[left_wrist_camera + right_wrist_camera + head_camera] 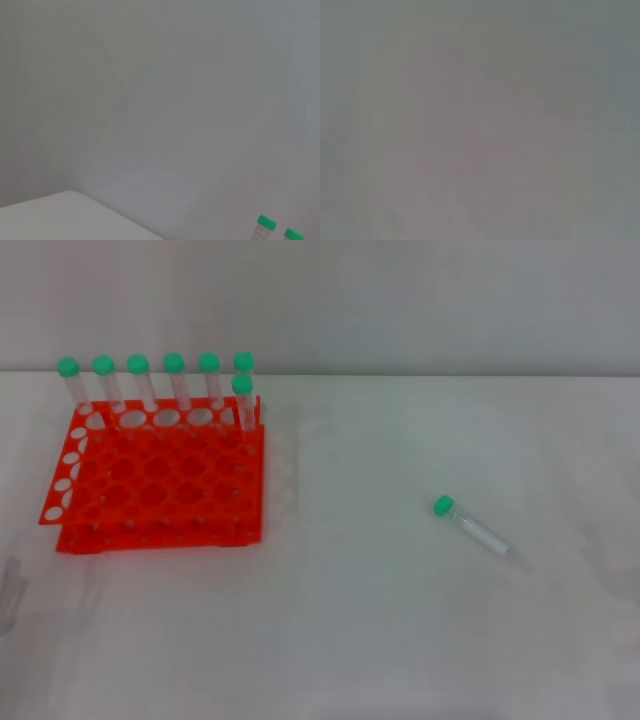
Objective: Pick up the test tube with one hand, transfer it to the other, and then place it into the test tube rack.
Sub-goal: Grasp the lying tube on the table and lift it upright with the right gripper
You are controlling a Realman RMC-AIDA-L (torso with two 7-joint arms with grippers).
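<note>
A clear test tube point(472, 524) with a green cap lies on its side on the white table, right of centre. The orange-red test tube rack point(160, 475) stands at the left. Several green-capped tubes point(174, 380) stand upright in its far row. Two green caps point(266, 222) show at the edge of the left wrist view. Neither gripper shows in any view. The right wrist view shows only a plain grey surface.
The white table point(380, 620) ends at a grey wall point(400, 300) behind the rack. A faint grey shape point(8, 595) sits at the left edge of the head view.
</note>
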